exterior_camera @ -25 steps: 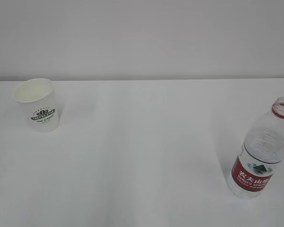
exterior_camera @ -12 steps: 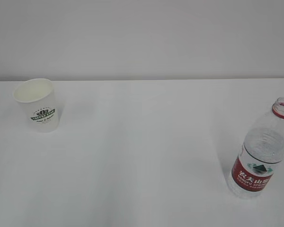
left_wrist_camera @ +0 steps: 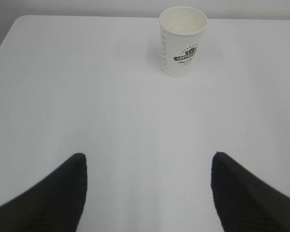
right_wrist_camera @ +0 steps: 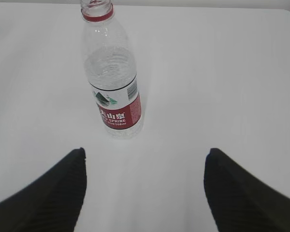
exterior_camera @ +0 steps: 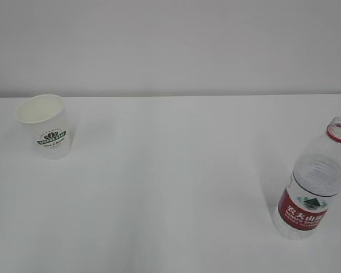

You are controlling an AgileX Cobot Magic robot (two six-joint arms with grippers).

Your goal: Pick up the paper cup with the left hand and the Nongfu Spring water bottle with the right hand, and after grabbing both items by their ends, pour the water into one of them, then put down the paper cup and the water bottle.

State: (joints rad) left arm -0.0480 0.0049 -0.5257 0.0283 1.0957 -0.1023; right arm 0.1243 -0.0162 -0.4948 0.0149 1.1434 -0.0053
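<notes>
- Both my grippers stood wide open and empty: left (left_wrist_camera: 147, 181), right (right_wrist_camera: 145, 179).
- Cup (left_wrist_camera: 182, 41) stood upright well ahead of my left gripper, slightly right of its centre line.
- Bottle (right_wrist_camera: 113, 77) stood uncapped ahead of my right gripper, slightly left.
- White table (exterior_camera: 170, 182) lay bare between them; a pale wall (exterior_camera: 170, 45) stood behind.

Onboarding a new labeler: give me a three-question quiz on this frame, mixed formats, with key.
1. True or false: the Nongfu Spring water bottle has its cap on.
2. Multiple choice: where does the paper cup stand in the left wrist view? A) between the left end effector's fingertips B) ahead of them, apart, upright C) tipped on its side
3. Fill in: the right end effector is ____ and holds nothing.

Key: 1 false, the neck is open above the red ring; 2 B; 3 open.
</notes>
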